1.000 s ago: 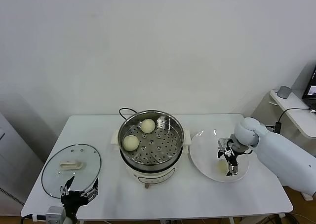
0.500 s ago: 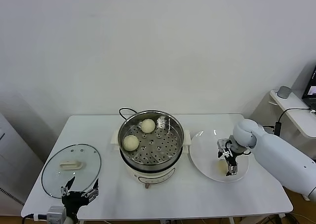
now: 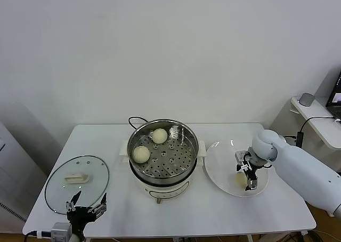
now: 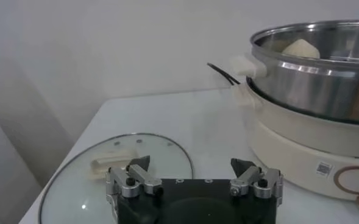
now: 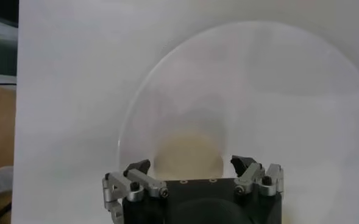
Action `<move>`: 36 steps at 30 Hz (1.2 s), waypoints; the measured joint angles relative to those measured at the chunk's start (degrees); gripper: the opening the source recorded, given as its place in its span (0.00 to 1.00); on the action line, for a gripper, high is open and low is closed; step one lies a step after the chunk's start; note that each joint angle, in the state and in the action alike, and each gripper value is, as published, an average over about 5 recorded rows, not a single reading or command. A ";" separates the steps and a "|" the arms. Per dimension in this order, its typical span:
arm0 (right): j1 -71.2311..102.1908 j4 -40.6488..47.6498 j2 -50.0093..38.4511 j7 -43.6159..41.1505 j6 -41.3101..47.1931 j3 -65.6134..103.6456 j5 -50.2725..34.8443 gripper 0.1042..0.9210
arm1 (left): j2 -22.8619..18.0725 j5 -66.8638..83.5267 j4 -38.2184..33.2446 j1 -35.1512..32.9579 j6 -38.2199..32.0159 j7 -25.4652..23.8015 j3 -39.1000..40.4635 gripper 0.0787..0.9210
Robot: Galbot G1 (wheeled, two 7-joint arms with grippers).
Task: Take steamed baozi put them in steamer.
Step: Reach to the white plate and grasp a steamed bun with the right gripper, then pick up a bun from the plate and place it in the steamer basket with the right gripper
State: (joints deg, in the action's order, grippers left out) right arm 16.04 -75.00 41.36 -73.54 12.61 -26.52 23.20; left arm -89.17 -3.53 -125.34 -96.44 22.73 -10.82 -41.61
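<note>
The steel steamer (image 3: 181, 137) stands mid-table on its white cooker base and holds two baozi, one at the back (image 3: 159, 135) and one at the left (image 3: 140, 154). Two more pale baozi (image 3: 239, 181) lie on the white plate (image 3: 221, 162) to the right. My right gripper (image 3: 249, 182) is open and hangs right over one of them. In the right wrist view that baozi (image 5: 188, 155) sits between the spread fingers of the gripper (image 5: 191, 165), with no visible contact. My left gripper (image 3: 85, 206) is open and empty, parked at the front left.
A round glass lid (image 3: 77, 178) with a white handle lies flat at the front left, just beyond the left gripper; it shows in the left wrist view (image 4: 115, 164). The steamer's wall (image 4: 325, 79) rises to that gripper's side. A black cord (image 3: 133, 119) runs behind the cooker.
My right gripper has shifted slightly toward the plate's front and lower over the baozi. The left arm has not moved.
</note>
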 measured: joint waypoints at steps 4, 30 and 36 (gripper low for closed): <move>0.39 -0.03 -0.02 0.18 0.20 0.36 0.19 0.72 | -0.09 -0.15 0.14 0.02 -0.01 0.01 0.18 0.88; -16.63 -1.31 -1.62 -1.31 2.93 -9.74 -8.75 0.56 | -1.86 -1.80 -0.90 0.72 -1.13 0.58 -0.42 0.88; -30.41 0.38 1.91 -1.95 3.66 -18.87 -15.90 0.56 | -2.44 -2.40 -1.28 0.57 -1.89 1.27 -0.70 0.88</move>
State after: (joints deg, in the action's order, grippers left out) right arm -14.36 -74.62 43.27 -75.49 16.26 -45.39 7.30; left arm -91.61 -5.93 -126.62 -95.86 20.83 -9.55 -42.31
